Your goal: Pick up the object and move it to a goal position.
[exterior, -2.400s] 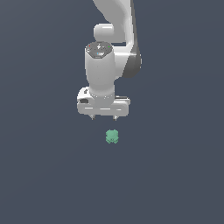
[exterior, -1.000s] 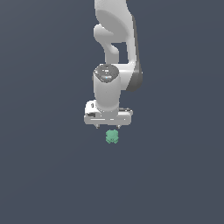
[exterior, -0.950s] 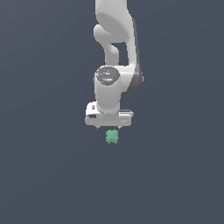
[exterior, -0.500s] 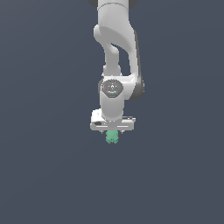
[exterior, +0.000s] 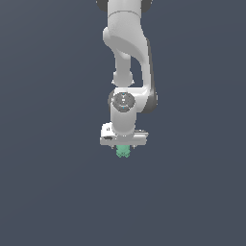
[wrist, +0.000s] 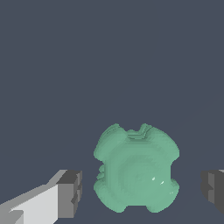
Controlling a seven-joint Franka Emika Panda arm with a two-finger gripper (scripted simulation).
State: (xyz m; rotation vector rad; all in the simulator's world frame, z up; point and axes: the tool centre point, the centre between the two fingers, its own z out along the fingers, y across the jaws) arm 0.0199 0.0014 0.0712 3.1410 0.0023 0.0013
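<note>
The object [exterior: 123, 151] is a small mint-green knobbly lump on the dark grey floor; in the exterior view only its lower part shows under the white hand. My gripper [exterior: 123, 148] has come down over it. In the wrist view the object [wrist: 136, 173] sits between the two dark-padded fingers [wrist: 70, 194], with a gap on each side. The gripper [wrist: 142, 192] is open and touches nothing that I can see.
The floor [exterior: 57, 192] is a plain dark grey surface with no other objects. The white arm [exterior: 127, 57] rises straight above the gripper.
The gripper has come down from above the object until its fingers stand on either side of it. The object has not moved.
</note>
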